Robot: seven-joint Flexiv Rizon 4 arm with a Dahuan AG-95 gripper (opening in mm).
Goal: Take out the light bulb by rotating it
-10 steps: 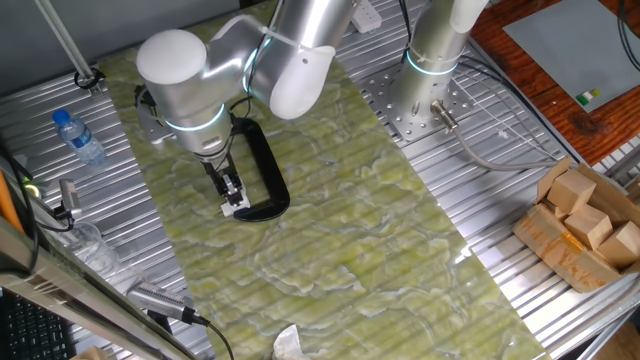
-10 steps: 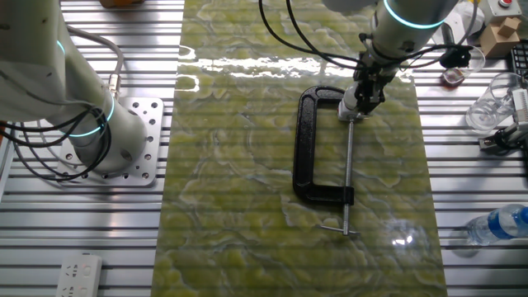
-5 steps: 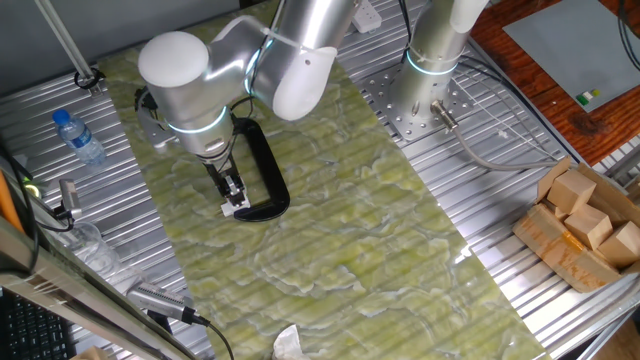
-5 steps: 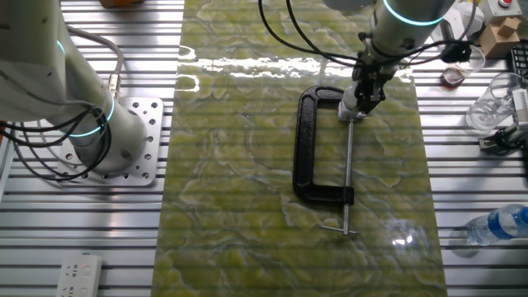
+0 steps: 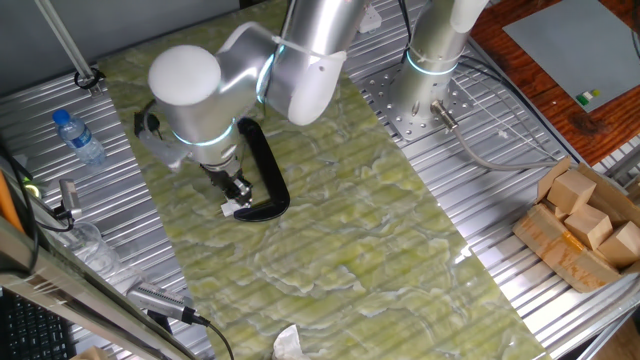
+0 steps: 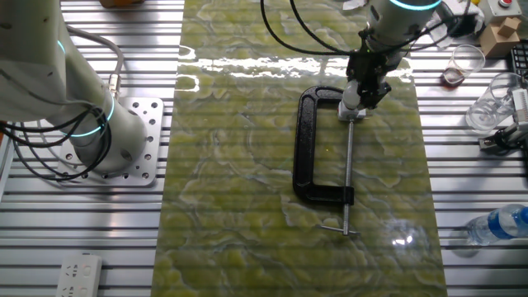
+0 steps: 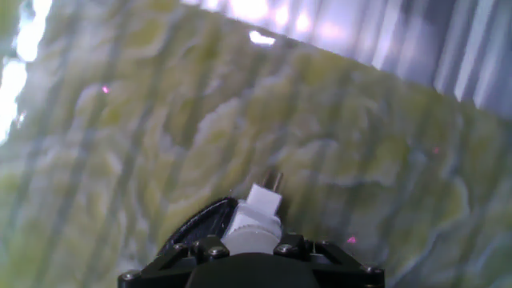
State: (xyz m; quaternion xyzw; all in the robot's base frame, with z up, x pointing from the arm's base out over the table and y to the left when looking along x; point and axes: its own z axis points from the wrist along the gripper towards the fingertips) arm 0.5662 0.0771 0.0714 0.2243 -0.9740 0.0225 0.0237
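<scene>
The small white light bulb (image 7: 252, 234) sits between my fingers in the hand view, with the white boxy socket piece (image 7: 263, 198) just beyond it. The socket is held at the jaw of the black C-shaped clamp (image 6: 307, 148), which lies flat on the green mat; its thin screw rod (image 6: 347, 169) runs toward the mat's near edge. My gripper (image 6: 361, 89) stands over the clamp's far end and is shut on the bulb. In the one fixed view my gripper (image 5: 236, 190) hides the bulb; only the white socket (image 5: 231, 209) shows beside the clamp (image 5: 266, 170).
A second arm's base (image 6: 115, 136) stands left of the mat. A water bottle (image 6: 497, 224) and a glass (image 6: 488, 107) stand to the right. A box of wooden blocks (image 5: 585, 225) sits off the mat. A power strip (image 6: 78, 275) lies at the lower left.
My wrist and hand have turned about the bulb's axis while staying over the clamp's end. The clamp has not moved.
</scene>
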